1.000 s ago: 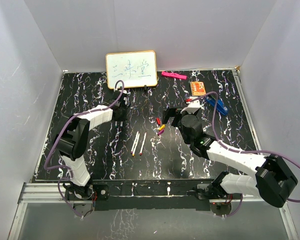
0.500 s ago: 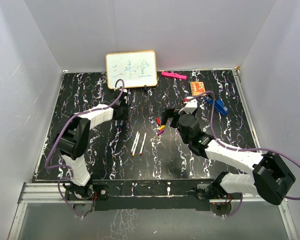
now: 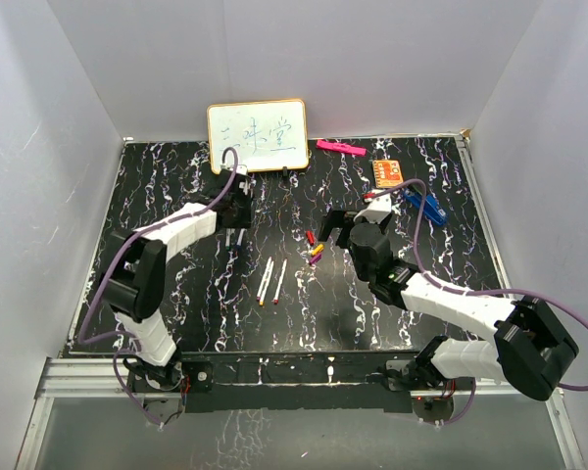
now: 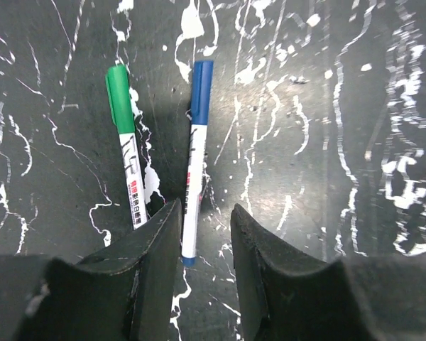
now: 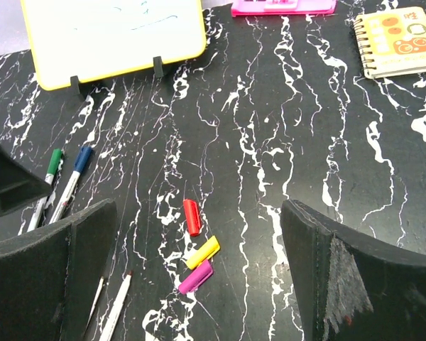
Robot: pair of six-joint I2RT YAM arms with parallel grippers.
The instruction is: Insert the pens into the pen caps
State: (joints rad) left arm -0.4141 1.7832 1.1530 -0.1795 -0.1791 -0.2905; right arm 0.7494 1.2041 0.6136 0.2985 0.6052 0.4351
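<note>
Two grippers, jaws apart on both, nothing clamped. Left gripper [image 4: 204, 213]: narrow gap over tail of blue-capped pen [image 4: 197, 142], flat on table [image 4: 341, 142], green-capped pen [image 4: 124, 142] just beside. Right gripper [image 5: 199, 209]: spread wide above red cap [image 5: 192, 217], yellow cap [image 5: 202, 252], purple cap [image 5: 195, 277]; uncapped pens [image 3: 266, 280] near.

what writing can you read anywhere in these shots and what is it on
"三味堂", as best it reads: handwritten on the yellow-framed whiteboard.
Red and black print on the barrel of the green-capped pen: too blurred to read.
Print on the barrel of the blue-capped pen: too blurred to read.
Marks on the cover of the spiral notebook: too small to read.
</note>
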